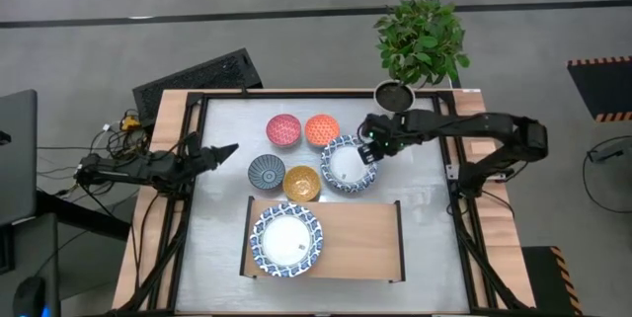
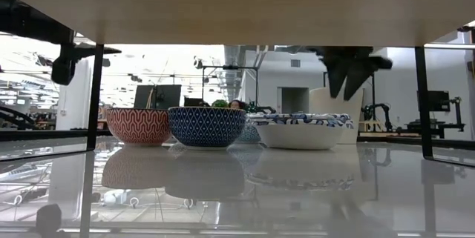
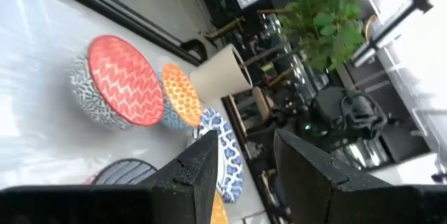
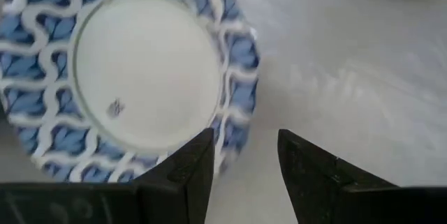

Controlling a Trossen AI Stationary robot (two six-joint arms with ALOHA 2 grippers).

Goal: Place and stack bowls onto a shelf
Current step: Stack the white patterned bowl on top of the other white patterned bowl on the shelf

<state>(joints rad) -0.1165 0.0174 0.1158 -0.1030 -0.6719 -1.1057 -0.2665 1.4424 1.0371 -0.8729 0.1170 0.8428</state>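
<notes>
One large blue-and-white bowl [image 1: 286, 240] is already seated at the left end of the shelf [image 1: 360, 243], which lies along the worktop's near edge. A second large blue-and-white bowl [image 1: 347, 165] stands on the worktop [image 1: 425, 189] towards its far right, beside the yellow bowl [image 1: 302, 183].

The right tool [image 1: 368, 148] is held over that bowl's far rim, its fingers parted and nothing gripped; in the right wrist view one finger [image 4: 198, 165] appears to lie over the rim, though contact cannot be confirmed.

If the rim is pinched too shallowly, the glazed bowl could be tipped or dropped. It could also be pushed into the yellow bowl, or the white plant pot [image 1: 394, 95] behind could be struck.

The left tool [image 1: 219, 152] is parked near the left edge, open and empty.
</notes>
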